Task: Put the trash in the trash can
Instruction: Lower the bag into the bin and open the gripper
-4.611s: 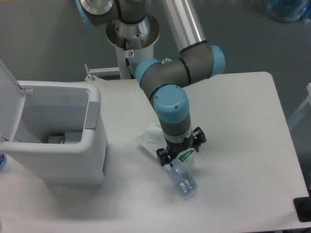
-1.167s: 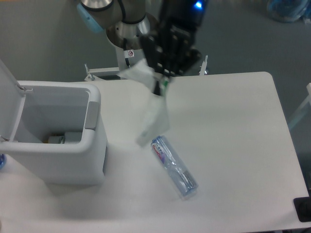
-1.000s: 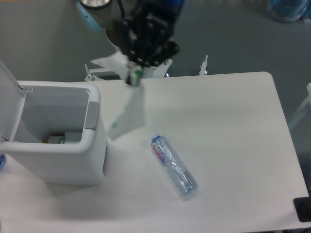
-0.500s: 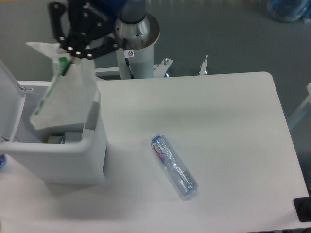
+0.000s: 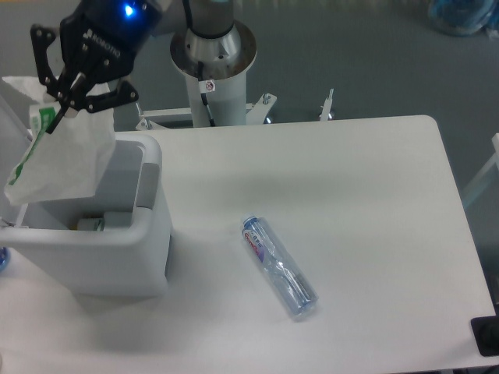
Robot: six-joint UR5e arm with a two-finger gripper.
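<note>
At the far left, the black two-finger hand [image 5: 61, 97] pinches the top of a crumpled white translucent wrapper with a green print [image 5: 58, 156], which hangs over the open large white boxy plastic trash can [image 5: 148, 234]. Some items lie in the bottom of the can. To the right, a clear plastic bottle with a blue-red label [image 5: 279, 266] lies on its side on the white table [image 5: 374, 202], well apart from the can.

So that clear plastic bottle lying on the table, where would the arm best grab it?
Probably from straight above, at the middle of the clear plastic bottle with the blue-red label. It lies flat and diagonal on the white table, so the end effector fingers should close across its narrow width, turned square to its long axis.
</note>
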